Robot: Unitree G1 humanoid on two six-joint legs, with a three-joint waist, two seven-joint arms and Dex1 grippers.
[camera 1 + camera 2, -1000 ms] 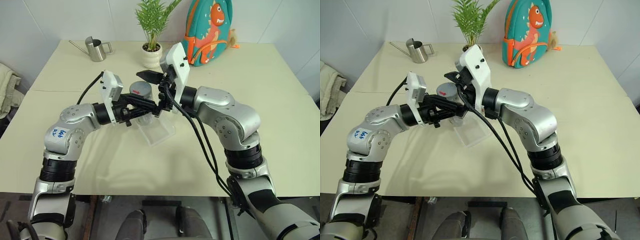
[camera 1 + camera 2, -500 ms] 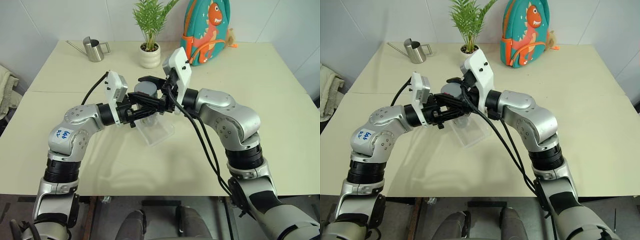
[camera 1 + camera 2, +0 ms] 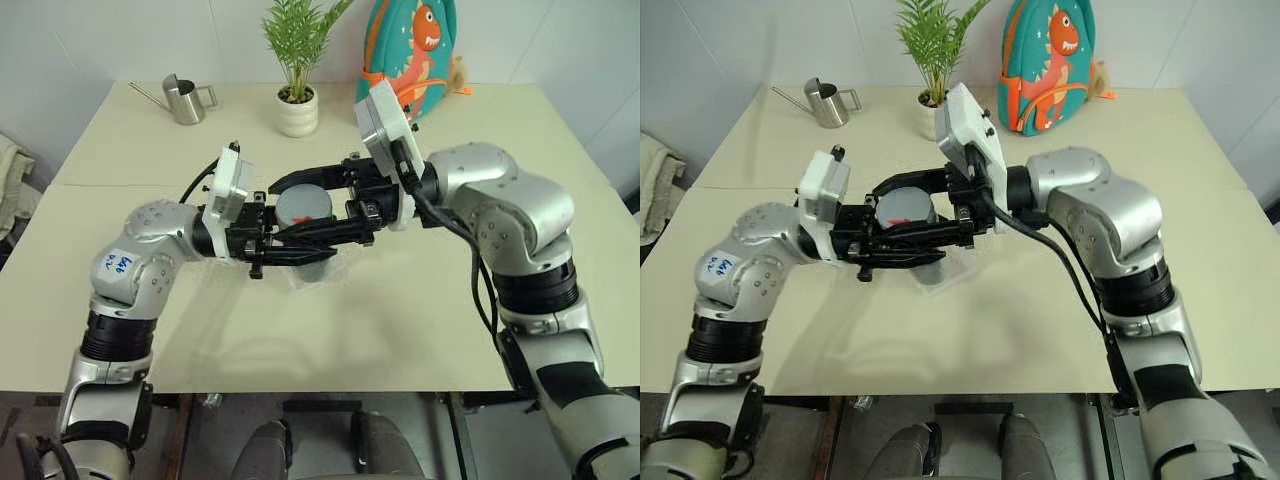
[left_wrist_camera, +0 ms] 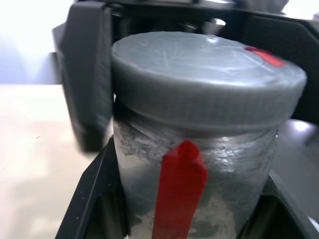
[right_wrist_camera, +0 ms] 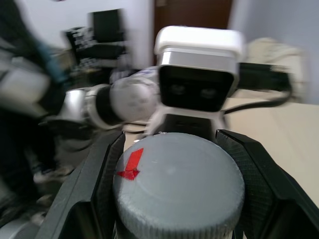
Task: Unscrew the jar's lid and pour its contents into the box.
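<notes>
The jar [image 4: 194, 199], lifted over the table's middle, is sitting clamped in my left gripper [image 3: 318, 250] while my right gripper [image 3: 300, 190], from three o'clock, is squeezing the lid [image 5: 177, 191], risking slippage if either grasp loosens.

Cream table [image 3: 560, 150] against white wall [image 3: 120, 40]; watering can [image 3: 186, 98], potted plant [image 3: 298, 60], dinosaur backpack [image 3: 420, 45] along back edge.

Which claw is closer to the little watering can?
Left. The left claw, holding the jar, reaches in from the watering can's side of the table; the right claw, on the lid, comes from the far side.
</notes>
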